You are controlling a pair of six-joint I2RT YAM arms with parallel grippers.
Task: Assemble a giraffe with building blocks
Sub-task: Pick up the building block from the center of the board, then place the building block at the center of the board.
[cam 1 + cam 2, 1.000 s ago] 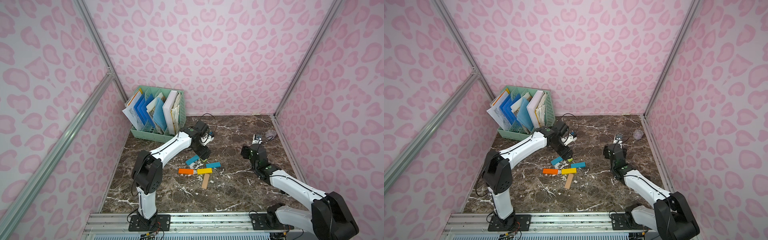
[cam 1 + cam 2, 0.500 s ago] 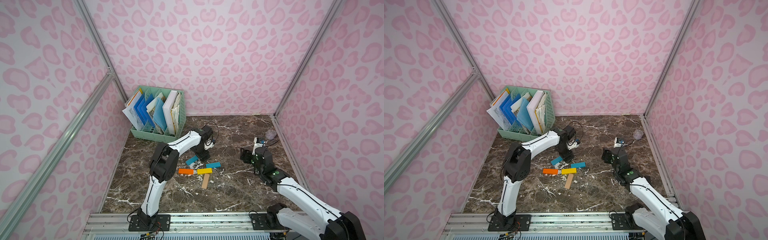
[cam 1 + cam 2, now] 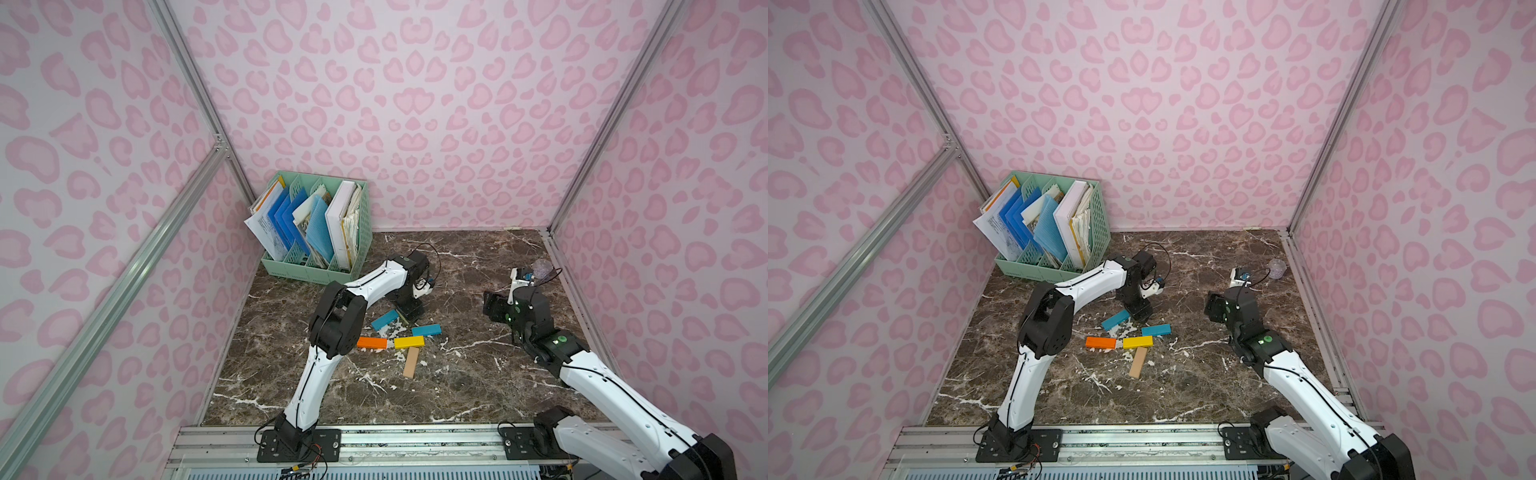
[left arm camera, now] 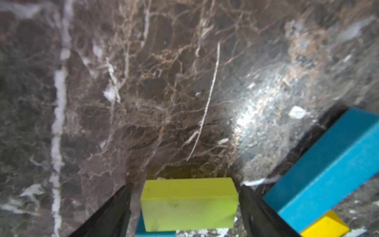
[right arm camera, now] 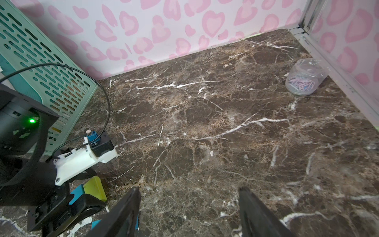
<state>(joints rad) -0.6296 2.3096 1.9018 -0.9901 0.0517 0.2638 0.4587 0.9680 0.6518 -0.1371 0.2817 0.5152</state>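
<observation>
Left claw (image 4: 185, 188): is pointing down at the desk (image 3: 457, 386) with its jaws standing apart. They are straddling the lime block (image 4: 188, 203), with a thin gap showing on each side.
Lime block: is lying flat mid-desk at the far right end of the tilted teal block (image 3: 385, 320); whether it is overlapping that block, I cannot tell.
Right claw (image 5: 188, 189): is hovering open over bare marble on the right, holding nothing.
Second teal block (image 3: 426, 330): is lying just right of the left claw.
Orange block (image 3: 371, 342) and yellow block (image 3: 409, 342): are lying end to end in a row, nearer than the teal pair.
Tan block (image 3: 411, 362): is lying nearest, tilted, just beside the yellow one.
File rack (image 3: 316, 270): is sitting in the far left corner.
Jar of paper clips (image 5: 303, 80): is sitting by the right wall.
</observation>
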